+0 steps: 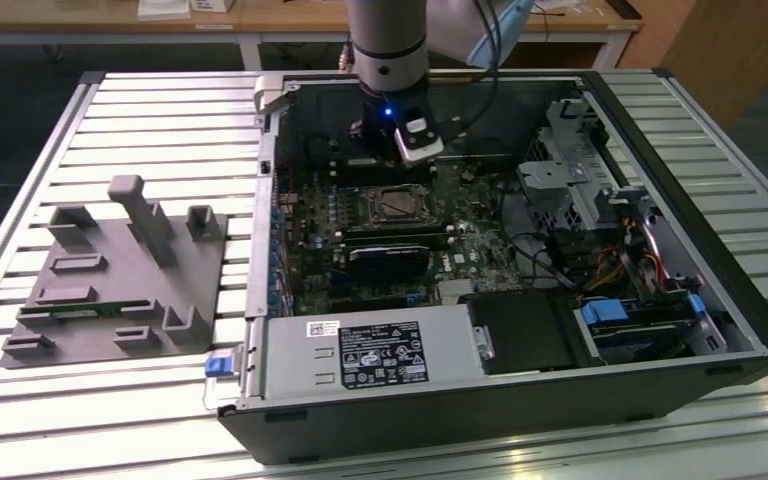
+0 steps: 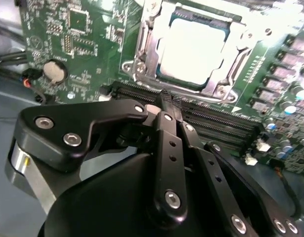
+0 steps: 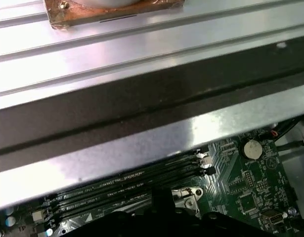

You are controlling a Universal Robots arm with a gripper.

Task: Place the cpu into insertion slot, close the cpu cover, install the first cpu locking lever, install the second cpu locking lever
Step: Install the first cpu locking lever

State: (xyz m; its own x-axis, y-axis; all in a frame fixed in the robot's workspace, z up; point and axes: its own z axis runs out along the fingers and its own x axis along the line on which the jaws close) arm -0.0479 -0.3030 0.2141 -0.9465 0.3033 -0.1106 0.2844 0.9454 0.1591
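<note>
while you look over the open computer case [image 1: 704,300] in the exterior view, your gripper [image 1: 415,150] hangs inside it, just above the green board [image 1: 344,250] and just behind the slot [image 1: 396,204], on the side of the slot away from the labelled power supply [image 1: 377,355]. in the second wrist view the gripper [image 2: 170,101] has its two black fingers [image 2: 166,143] pressed together with their tips meeting, and you can see nothing held between them. the tips sit over the long black memory slots [image 2: 216,121] that run right beside the slot [image 2: 191,47].

the chip [image 2: 191,47] already lies in the slot, its pale metal top facing up and looking washed out by glare. the cover [image 2: 152,59] lies flat around the chip, its silver frame bordering the chip's edges. you cannot tell from these views whether the locking levers are latched.

relative to the slot, a round coin battery [image 2: 54,70] sits on the board some way off, and it also shows in the first wrist view [image 3: 250,148]. in that first wrist view the case wall [image 3: 142,103] crosses above the memory slots [image 3: 127,185].

outside the case, on the exterior view's left, a grey plastic fixture [image 1: 117,275] rests on the ribbed metal table [image 1: 157,110].
</note>
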